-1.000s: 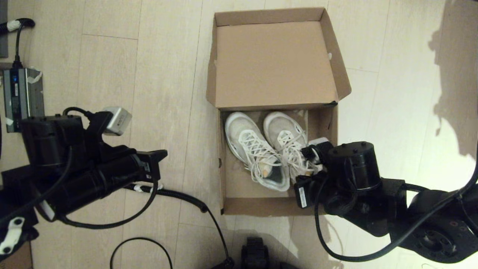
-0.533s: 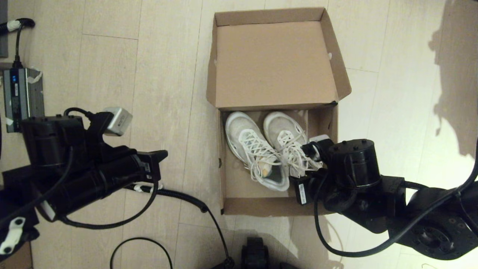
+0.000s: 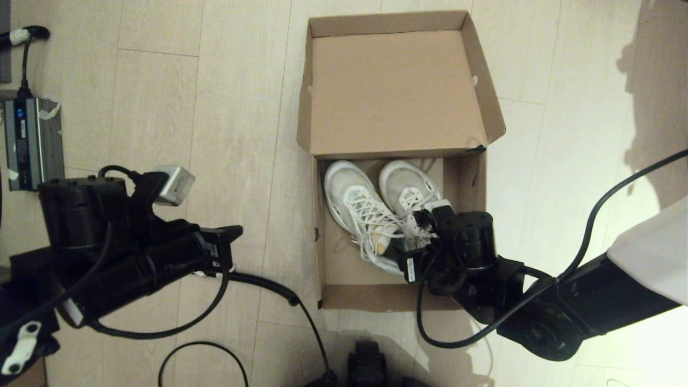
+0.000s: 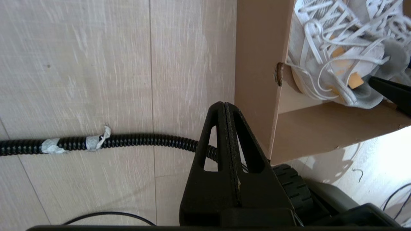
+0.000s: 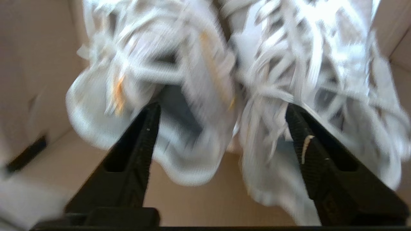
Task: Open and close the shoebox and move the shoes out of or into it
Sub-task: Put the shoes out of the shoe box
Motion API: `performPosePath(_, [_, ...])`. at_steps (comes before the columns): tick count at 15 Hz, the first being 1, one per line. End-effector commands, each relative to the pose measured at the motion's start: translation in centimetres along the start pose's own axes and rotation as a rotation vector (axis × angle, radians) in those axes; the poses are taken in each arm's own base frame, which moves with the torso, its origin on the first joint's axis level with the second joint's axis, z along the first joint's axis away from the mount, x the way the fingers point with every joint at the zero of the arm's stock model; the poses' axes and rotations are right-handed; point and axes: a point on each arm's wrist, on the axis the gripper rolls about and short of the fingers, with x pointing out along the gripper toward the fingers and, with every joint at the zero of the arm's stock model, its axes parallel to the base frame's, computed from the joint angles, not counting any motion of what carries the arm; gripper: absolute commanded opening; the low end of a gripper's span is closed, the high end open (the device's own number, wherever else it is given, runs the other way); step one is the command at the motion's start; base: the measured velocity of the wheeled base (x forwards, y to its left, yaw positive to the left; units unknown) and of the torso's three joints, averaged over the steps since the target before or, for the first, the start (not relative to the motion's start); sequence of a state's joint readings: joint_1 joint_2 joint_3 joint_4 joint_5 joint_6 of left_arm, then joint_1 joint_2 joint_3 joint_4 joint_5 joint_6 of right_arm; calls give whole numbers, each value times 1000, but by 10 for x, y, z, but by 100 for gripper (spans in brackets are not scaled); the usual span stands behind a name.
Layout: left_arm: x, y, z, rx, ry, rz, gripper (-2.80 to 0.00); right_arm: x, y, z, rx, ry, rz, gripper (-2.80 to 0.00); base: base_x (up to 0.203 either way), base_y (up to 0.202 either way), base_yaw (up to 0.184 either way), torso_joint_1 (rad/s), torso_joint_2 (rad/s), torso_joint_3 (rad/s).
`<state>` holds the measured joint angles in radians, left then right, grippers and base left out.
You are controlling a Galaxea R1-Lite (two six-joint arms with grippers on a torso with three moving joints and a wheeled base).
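The shoebox (image 3: 318, 247) stands open on the floor, its lid (image 3: 395, 91) folded back at the far side. Both white sneakers lie side by side inside it, the left shoe (image 3: 349, 199) next to the right shoe (image 3: 406, 183), toes toward the lid. My right wrist (image 3: 462, 236) hangs over their heels. In the right wrist view my right gripper (image 5: 222, 107) is open and straddles the adjoining heel collars, one fingertip (image 5: 151, 118) in the left shoe's (image 5: 135, 73) opening, the other by the right shoe (image 5: 321, 57). My left gripper (image 4: 223, 104) is shut and empty beside the box's outer wall (image 4: 253, 64).
A black corrugated cable (image 3: 258, 282) runs across the floor from under my left arm to the box's near left corner. A grey power unit (image 3: 32, 142) sits at the far left. A thin black cable (image 3: 204, 346) loops near the bottom edge.
My right arm has swung left and lower into the box, coming over the shoes' heels. My left arm has shifted slightly toward me. The shoes and box have not moved.
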<state>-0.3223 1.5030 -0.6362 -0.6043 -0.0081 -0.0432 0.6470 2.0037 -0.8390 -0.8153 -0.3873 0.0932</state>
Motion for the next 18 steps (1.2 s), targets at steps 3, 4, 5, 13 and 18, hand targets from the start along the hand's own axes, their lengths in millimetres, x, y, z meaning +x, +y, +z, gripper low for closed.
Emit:
performPosePath(3, [-9,0,-2,-3,-8,2,-280,16,-6,-12,-9,33,-33,0,0,0,0,0,0,0])
performPosePath(4, [-9,0,-2,-3,-8,2,-280,21,-8,-14,-7,37,-40,0,0,0,0,0,0,0])
performPosePath(5, [-9,0,-2,-3,-7,3,-280,25,-10,-15,-4,37,-49,0,0,0,0,0,0,0])
performPosePath(13, [-14,1,0,-2,-22,6,-280,61,-6,-15,33,-52,-56,0,0,0,0,0,0,0])
performPosePath(18, [-18,2,2,-4,-36,12,-280,60,-7,-17,29,-44,-64,-280,0,0,0,0,0,0])
